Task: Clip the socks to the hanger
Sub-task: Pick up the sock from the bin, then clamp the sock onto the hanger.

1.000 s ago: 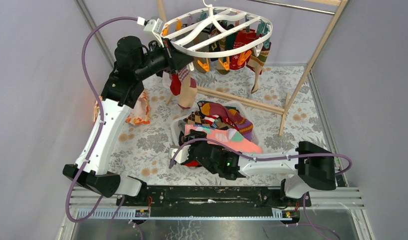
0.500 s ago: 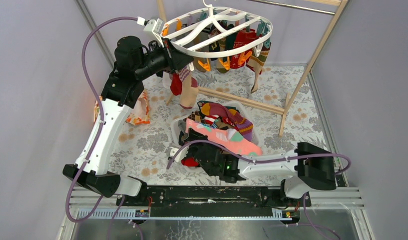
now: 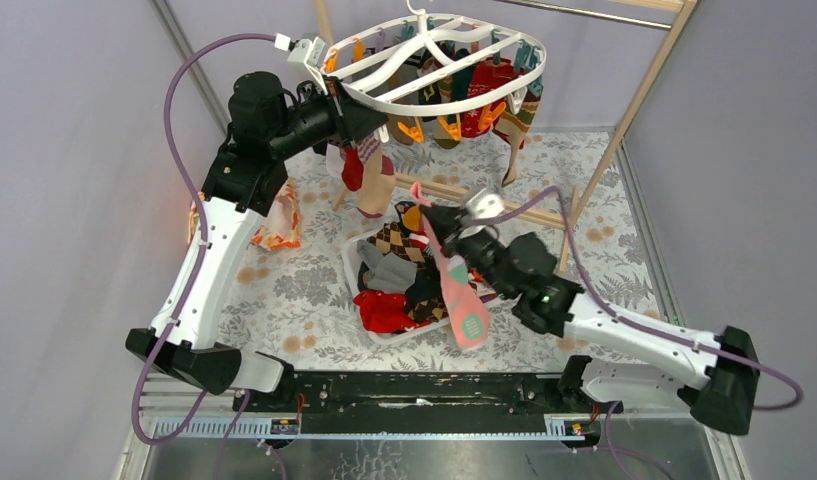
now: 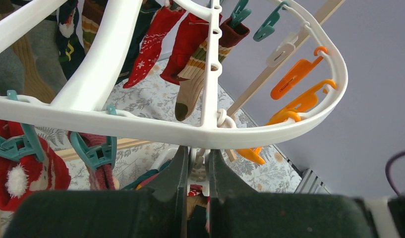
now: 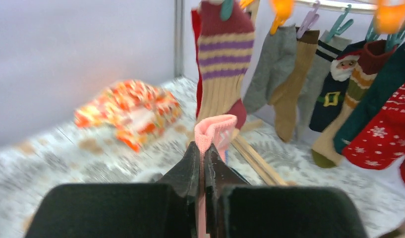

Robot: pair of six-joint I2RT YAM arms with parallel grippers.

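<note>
I'm holding pink sock (image 3: 454, 285) by cuff, clamped in R fingers (image 5: 194, 161), dangling toe-down, hanger (image 3: 454, 100) lying above & beyond, L fingers (image 4: 179, 166) gripping its rim.

Left claw (image 4: 197, 150) pinching hanger (image 4: 141, 127) rim, socks (image 4: 193, 74) clipped beyond

The right gripper (image 5: 204, 154) is hiding the pink sock's (image 5: 216, 129) lower length; the orange floral cloth (image 5: 128, 111) is showing blurred; the hanger (image 4: 91, 121) is overrunning the left wrist view.
</note>
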